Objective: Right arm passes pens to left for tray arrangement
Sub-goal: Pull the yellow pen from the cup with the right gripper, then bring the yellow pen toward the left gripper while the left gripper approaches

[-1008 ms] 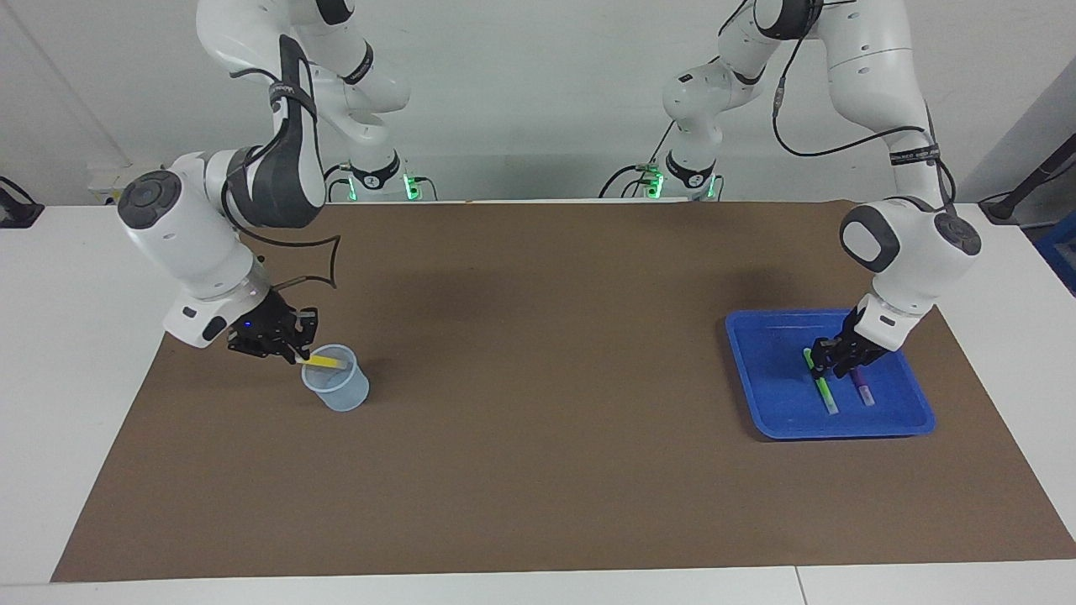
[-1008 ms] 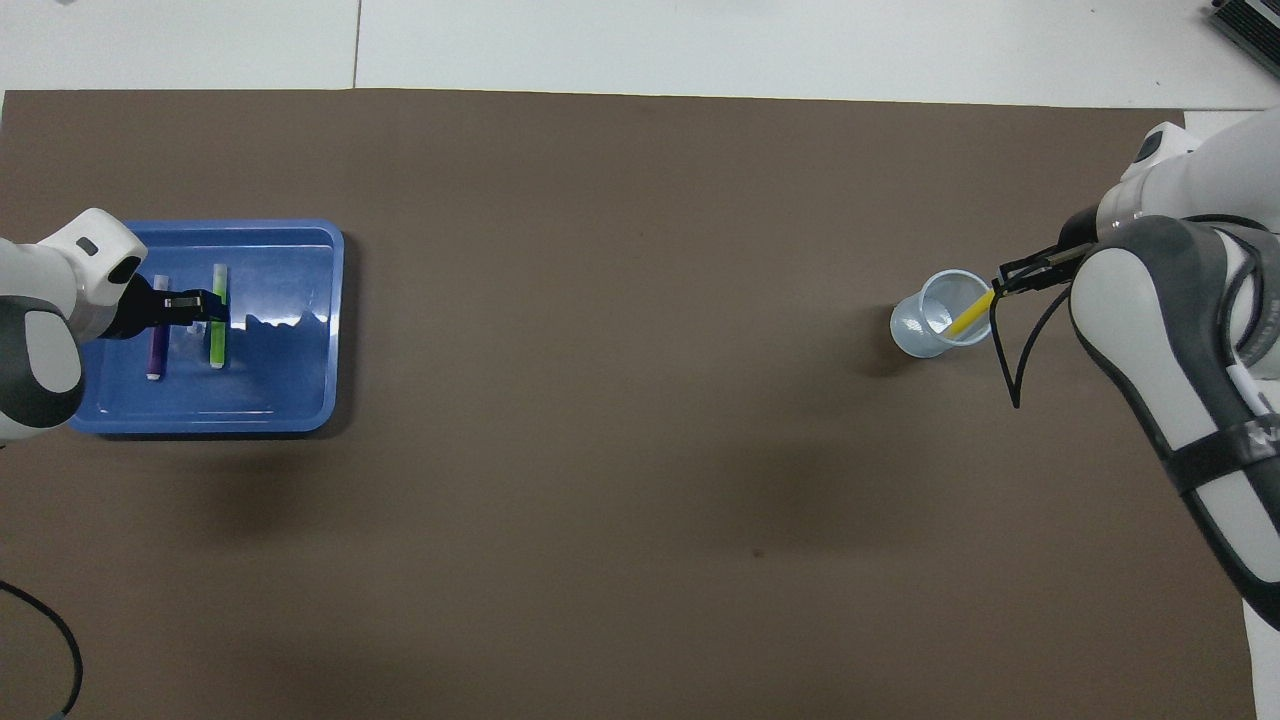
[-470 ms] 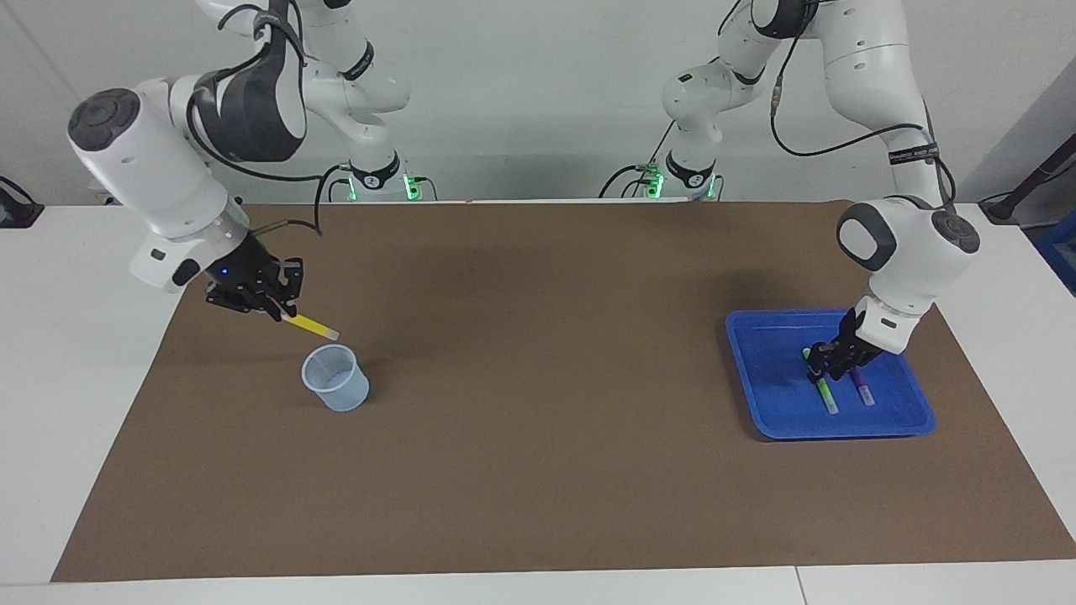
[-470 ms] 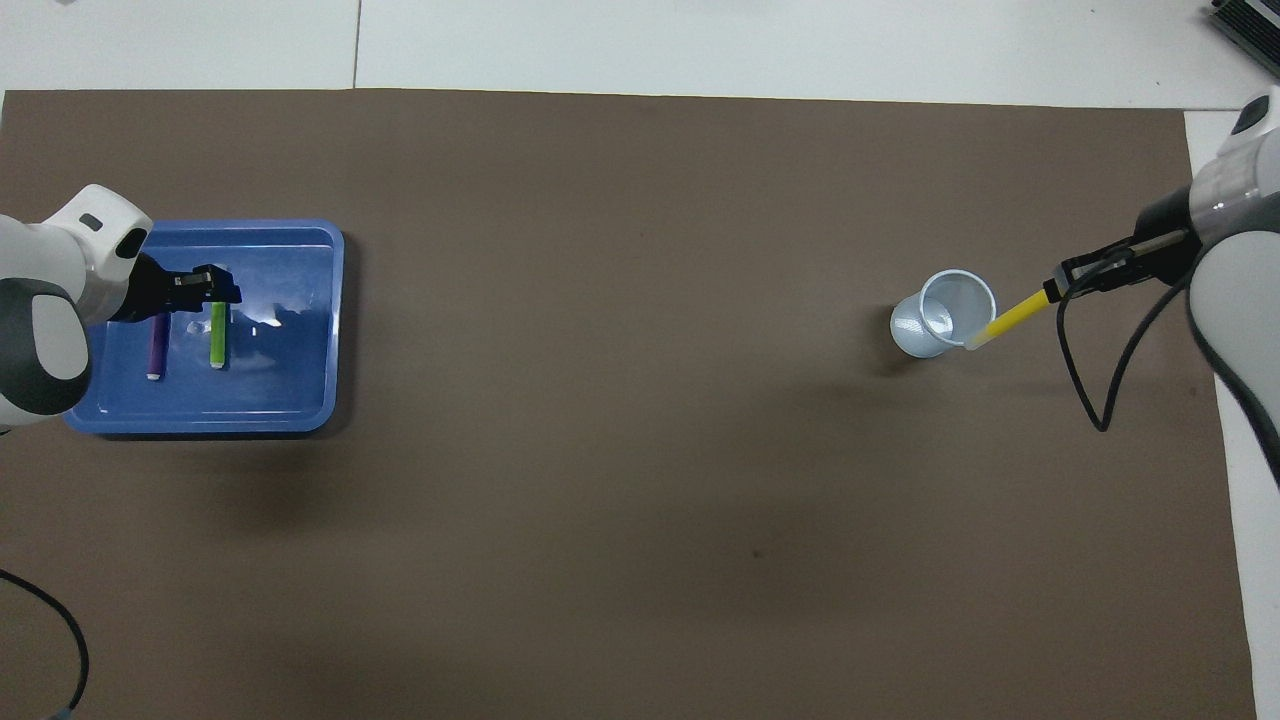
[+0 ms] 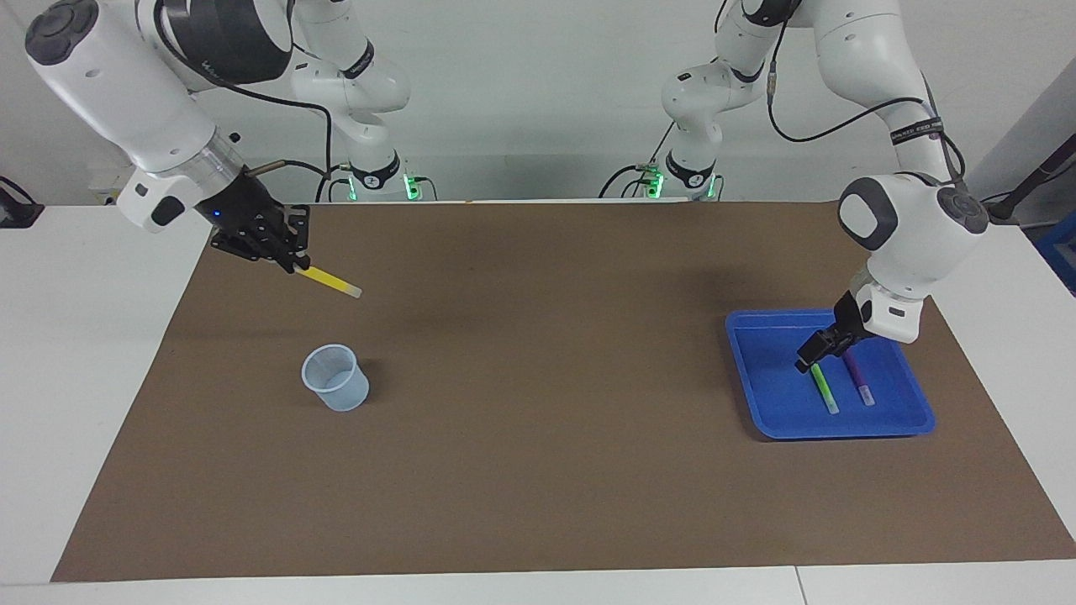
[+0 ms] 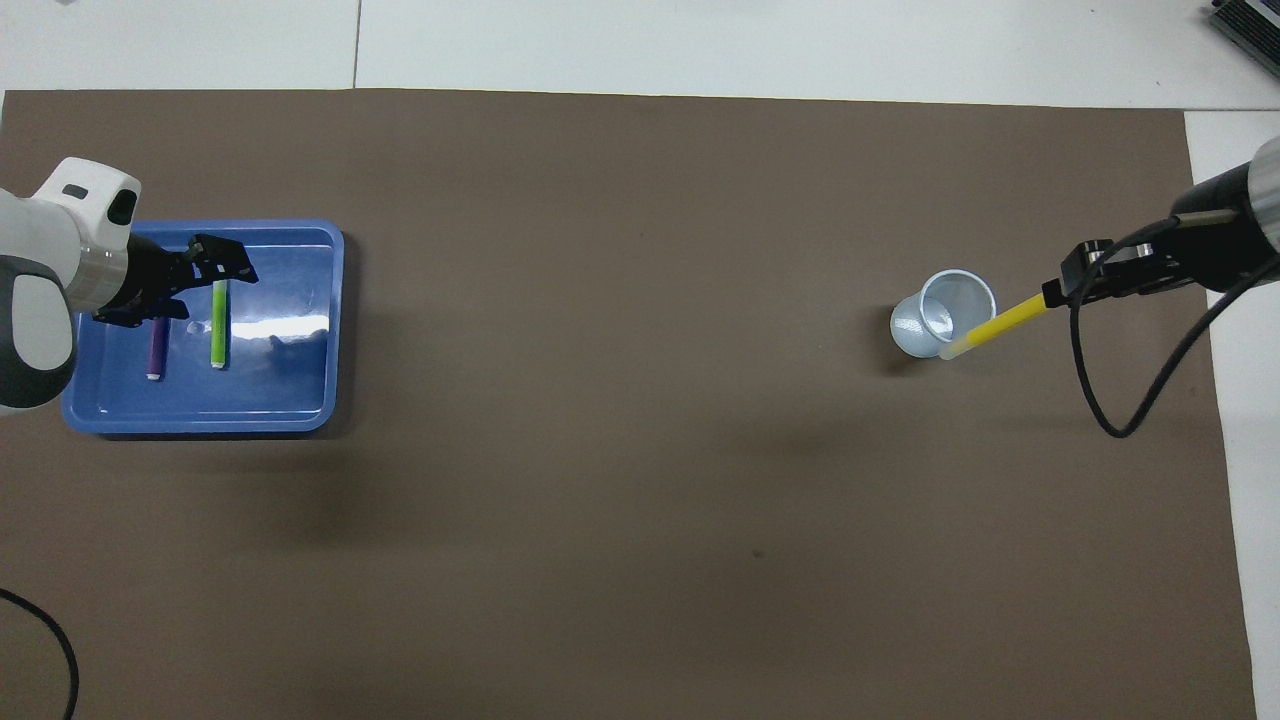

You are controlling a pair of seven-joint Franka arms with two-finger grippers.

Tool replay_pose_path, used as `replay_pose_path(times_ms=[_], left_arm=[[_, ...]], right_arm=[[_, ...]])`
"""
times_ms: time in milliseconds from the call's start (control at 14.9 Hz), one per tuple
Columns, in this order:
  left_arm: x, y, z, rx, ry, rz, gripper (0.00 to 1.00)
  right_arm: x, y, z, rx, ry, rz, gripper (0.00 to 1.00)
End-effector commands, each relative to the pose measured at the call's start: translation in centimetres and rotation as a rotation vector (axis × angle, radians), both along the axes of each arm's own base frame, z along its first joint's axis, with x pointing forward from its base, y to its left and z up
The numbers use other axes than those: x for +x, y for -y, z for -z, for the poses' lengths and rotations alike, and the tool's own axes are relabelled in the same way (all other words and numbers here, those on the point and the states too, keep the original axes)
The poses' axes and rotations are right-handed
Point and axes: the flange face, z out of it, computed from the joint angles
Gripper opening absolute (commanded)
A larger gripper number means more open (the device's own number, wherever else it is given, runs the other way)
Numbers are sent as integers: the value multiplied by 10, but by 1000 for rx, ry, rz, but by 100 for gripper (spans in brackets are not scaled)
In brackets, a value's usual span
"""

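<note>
**Third pen in the air, two already in the tray**

The right end effector (image 5: pixel 290 262) is clamped on the coloured end of the yellow pen (image 5: pixel 329 281), whose pale tip slants down and away from the fingers. That leaves most of the barrel free, which I judge is meant to give the other arm something to take. It hangs clear above the small translucent cup (image 5: pixel 335 388) at the right arm's end of the counter (image 5: pixel 538 470) (the cup looks empty now). The right arm (image 5: pixel 126 92) is lifted high, its wrist angled down toward the mat.

The left end effector (image 5: pixel 809 360) hovers just over the blue tray (image 5: pixel 761 382) with nothing in it; its fingers look parted. Below it the green pen (image 5: pixel 825 392) and the purple pen (image 5: pixel 859 383) lie side by side, parallel and apart, an orderly row with room for one more. The left arm (image 5: pixel 912 231) bends steeply down over the tray.
</note>
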Motion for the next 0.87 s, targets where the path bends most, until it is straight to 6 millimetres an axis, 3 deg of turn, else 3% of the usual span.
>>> replay_pose_path(times_ms=[0,134,336,806], left_arm=[[-12,46,-23,5,-30,-86,100],[-19,72,-39,-1,-44,-160,100],[-31,113,-61,-46,-94,-295,100],[-68,255,-86,-161,-207,-696,100]], right_arm=[[-1,-31,-1,58,-41,104,6],[-4,-52,2,107,-80,170,6],[-15,-63,11,196,-136,252,6],[-27,-166,26,283,-220,423,6]])
